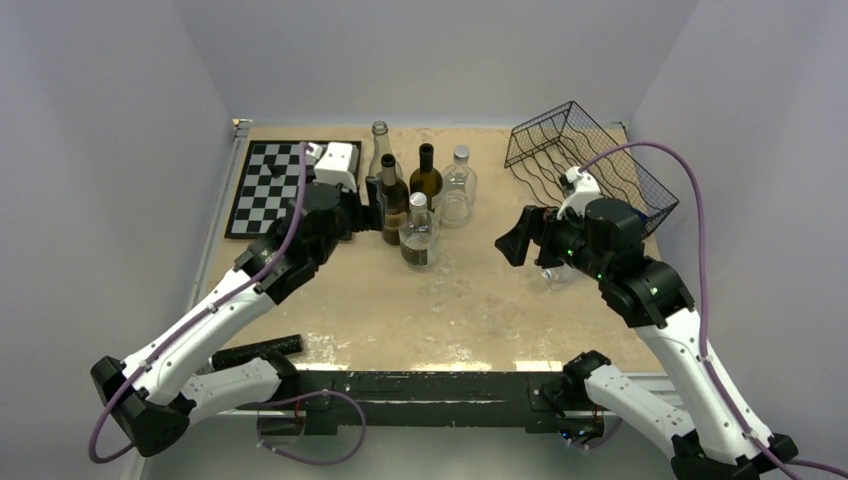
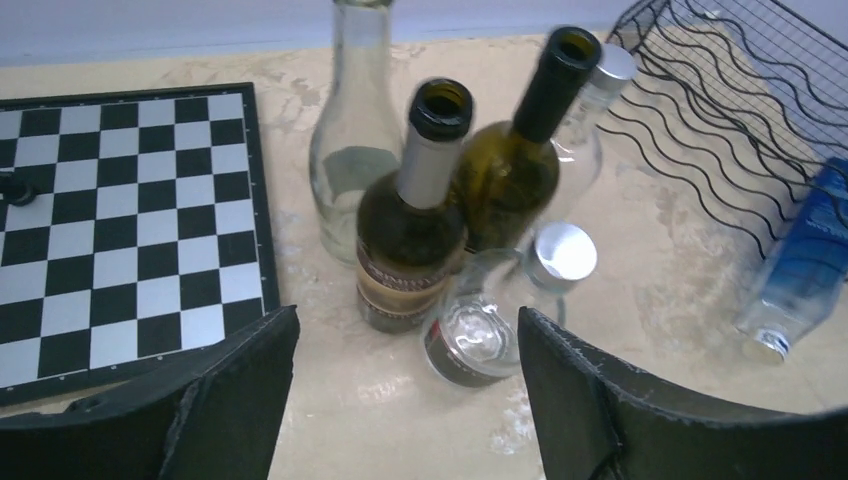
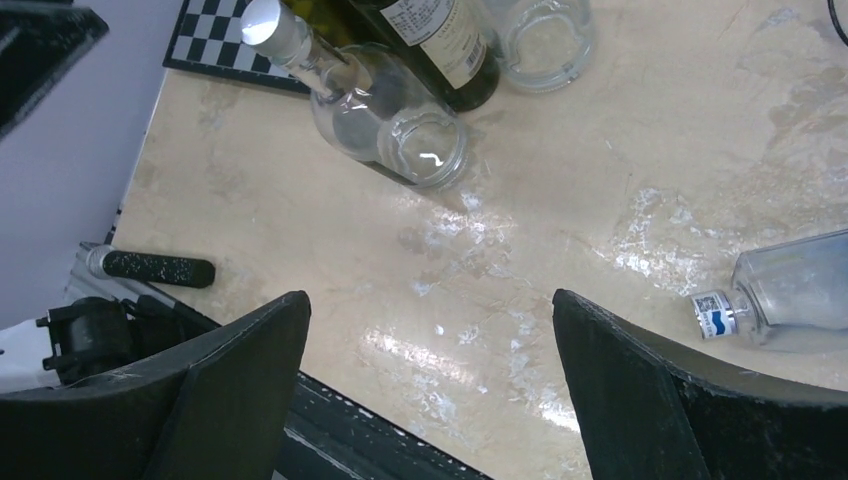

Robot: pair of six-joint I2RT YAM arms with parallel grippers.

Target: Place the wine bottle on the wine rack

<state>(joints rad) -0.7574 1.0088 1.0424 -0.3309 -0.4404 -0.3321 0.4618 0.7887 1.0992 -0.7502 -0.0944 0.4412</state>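
Note:
Two wine bottles stand open-necked in a cluster at the table's middle back: a dark one with a brown label point(image 1: 392, 208) point(image 2: 410, 250) and an olive-green one point(image 1: 426, 176) point(image 2: 505, 180). The black wire wine rack point(image 1: 590, 160) point(image 2: 720, 110) sits at the back right with a blue-tinted bottle in its right end. My left gripper point(image 1: 372, 214) point(image 2: 408, 318) is open, just left of the dark bottle, with its jaws standing to either side in front of the bottle and not touching it. My right gripper point(image 1: 512, 240) point(image 3: 430, 300) is open over bare table in front of the rack.
Clear glass bottles share the cluster: a tall one point(image 1: 380, 148), a capped one point(image 1: 460, 186) and a short capped one point(image 1: 418, 232) point(image 2: 490, 320). A chessboard point(image 1: 265, 185) lies back left. A plastic water bottle point(image 2: 800, 260) point(image 3: 790, 295) lies in the rack. A black bar point(image 1: 255, 352) rests at the near edge.

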